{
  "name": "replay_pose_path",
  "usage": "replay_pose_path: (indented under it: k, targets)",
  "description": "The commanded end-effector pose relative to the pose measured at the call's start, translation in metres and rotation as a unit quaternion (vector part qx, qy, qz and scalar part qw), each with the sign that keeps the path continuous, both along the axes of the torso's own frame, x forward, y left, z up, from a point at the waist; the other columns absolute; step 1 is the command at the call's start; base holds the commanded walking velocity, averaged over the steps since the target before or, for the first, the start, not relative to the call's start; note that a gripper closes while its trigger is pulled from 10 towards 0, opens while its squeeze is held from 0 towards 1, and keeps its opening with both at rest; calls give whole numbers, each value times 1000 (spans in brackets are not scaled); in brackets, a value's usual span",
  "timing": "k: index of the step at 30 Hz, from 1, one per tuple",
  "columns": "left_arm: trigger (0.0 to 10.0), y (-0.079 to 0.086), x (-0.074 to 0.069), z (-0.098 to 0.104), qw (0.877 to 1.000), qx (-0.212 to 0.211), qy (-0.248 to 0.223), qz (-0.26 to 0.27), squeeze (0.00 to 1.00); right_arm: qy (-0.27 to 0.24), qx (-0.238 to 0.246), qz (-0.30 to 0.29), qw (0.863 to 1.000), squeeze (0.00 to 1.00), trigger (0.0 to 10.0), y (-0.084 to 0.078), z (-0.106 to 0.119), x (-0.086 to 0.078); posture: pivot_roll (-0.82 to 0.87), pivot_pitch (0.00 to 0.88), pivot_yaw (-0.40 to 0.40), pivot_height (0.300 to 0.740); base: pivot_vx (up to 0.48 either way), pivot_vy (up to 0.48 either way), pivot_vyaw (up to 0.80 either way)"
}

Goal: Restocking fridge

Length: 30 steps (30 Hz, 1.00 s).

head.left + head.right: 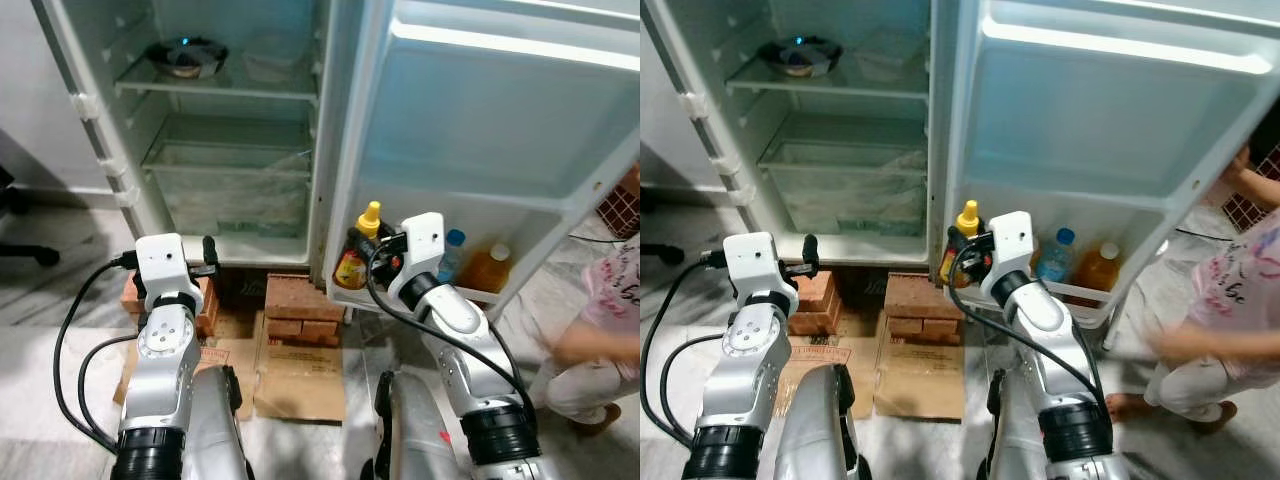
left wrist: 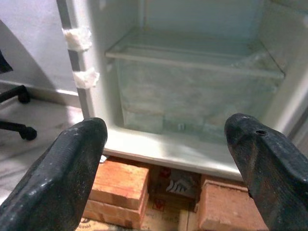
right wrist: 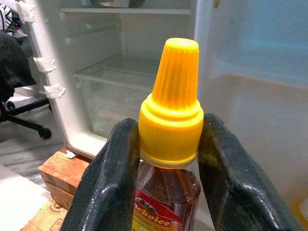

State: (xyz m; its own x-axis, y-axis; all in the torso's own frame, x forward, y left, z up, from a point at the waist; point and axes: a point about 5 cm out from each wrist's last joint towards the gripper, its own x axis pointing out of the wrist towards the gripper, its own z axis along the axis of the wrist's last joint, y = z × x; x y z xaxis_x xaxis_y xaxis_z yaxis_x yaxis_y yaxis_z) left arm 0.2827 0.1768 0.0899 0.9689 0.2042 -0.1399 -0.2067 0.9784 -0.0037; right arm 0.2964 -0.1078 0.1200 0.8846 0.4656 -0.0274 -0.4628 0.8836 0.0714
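Yellow-capped sauce bottle (image 3: 169, 144) clamped at the neck between the two fingers of the right gripper (image 3: 168, 159), held at the lowest rack (image 1: 480, 293) of the open fridge door (image 1: 500, 120). Two more bottles (image 1: 1080, 265) already stood in that rack. Left gripper (image 2: 168, 159) spread wide and empty, aimed at the crisper drawer (image 2: 192, 91) low in the fridge (image 1: 230, 130). Judged partly done: sauce not yet let go, shelves bare but for a bowl (image 1: 185, 55) and a clear plastic container. Person (image 1: 1230, 320) crouched beside the door.
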Motion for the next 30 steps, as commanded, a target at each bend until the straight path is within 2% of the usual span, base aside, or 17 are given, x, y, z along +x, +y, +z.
replay_pose_path:
  k: [1,9,20,30]
  targets:
    - [10000,2,-2,1,1000,0,2,-2,0,-42,-5,4,999,0,10000,1,16,4,13,0,-20,539,0,0,431]
    - [10000,0,-1,1,1000,-1,1,-4,0,-47,-2,-12,999,0,10000,2,17,9,11,0,-17,539,0,0,740]
    - [10000,-1,2,3,999,6,-5,-33,0,-74,-2,-111,991,0,10000,-19,27,22,13,0,-9,539,24,0,0]
    - [10000,-3,2,4,999,4,-5,-35,0,-74,-2,-131,989,0,10000,-24,27,25,9,0,-5,539,263,0,0]
